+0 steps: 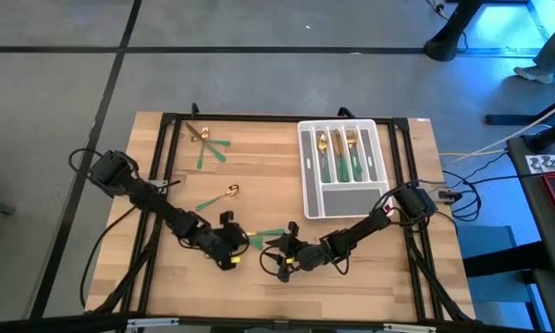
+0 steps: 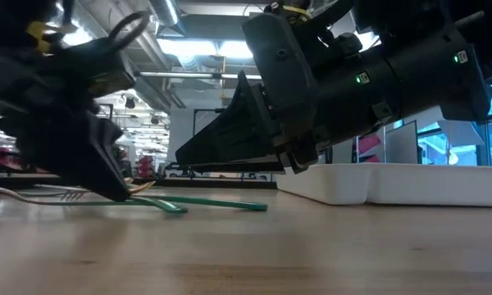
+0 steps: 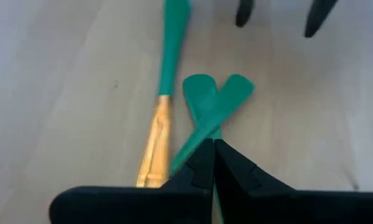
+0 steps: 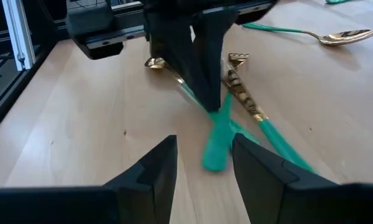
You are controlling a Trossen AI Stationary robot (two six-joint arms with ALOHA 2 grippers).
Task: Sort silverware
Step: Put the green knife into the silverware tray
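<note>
The left claw (image 1: 233,242) is down near the front edge of the worktop (image 1: 259,176), its fingers pinched together on the green handles of two crossed pieces of silverware (image 3: 208,109). The pinch sits right where the handles cross, which looks likely to lift both at once rather than one. A gold knife (image 4: 239,87) lies just beside that pair, its handle running towards the right claw (image 1: 279,262). The right claw faces the left one from close by with its fingers spread and nothing between them, probably waiting to take a handed-over piece and carry it to the tray (image 1: 342,199). That tray sits at the back right of the worktop and already holds several gold-headed pieces standing in its long slots, so the sorting is partly done. A loose spoon (image 1: 220,195) lies near the middle, and a few more pieces (image 1: 208,146) rest near the back left corner, still to be collected.
</note>
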